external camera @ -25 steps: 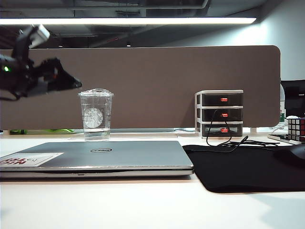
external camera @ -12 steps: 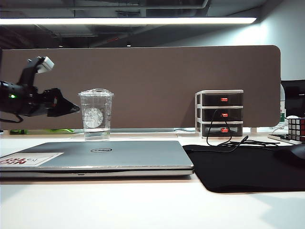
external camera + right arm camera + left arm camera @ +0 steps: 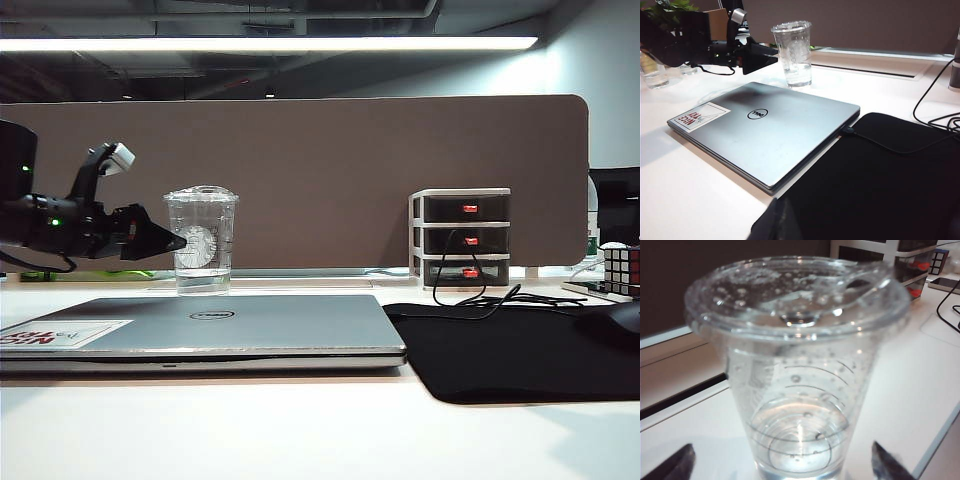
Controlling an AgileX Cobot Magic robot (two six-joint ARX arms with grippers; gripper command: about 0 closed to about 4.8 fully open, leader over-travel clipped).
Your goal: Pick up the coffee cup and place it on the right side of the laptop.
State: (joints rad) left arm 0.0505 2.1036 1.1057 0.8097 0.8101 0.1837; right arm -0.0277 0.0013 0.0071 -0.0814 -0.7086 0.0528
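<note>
The coffee cup [image 3: 202, 240], clear plastic with a domed lid, stands upright on the white desk behind the closed silver laptop [image 3: 200, 325]. My left gripper [image 3: 172, 242] reaches in from the left at mid-cup height, open, with its tips at the cup's left side. In the left wrist view the cup [image 3: 800, 365] fills the frame and the left gripper [image 3: 782, 467] straddles its base, both dark fingertips [image 3: 677, 465] apart from the wall. The right wrist view shows the cup [image 3: 792, 52], the laptop [image 3: 765, 130] and the left gripper [image 3: 757, 55]. Only a dark sliver of my right gripper [image 3: 785, 220] shows, over the mat.
A black mat [image 3: 510, 350] lies right of the laptop, with a black cable [image 3: 480, 295] trailing onto it. A small drawer unit [image 3: 462, 237] stands against the brown partition [image 3: 400, 150]. A puzzle cube [image 3: 622, 268] sits at the far right. A glass [image 3: 651, 70] stands left of the left arm.
My left arm has come down and moved right, bringing its open gripper from above-left of the cup to the cup's side. The cup and laptop have not moved.
</note>
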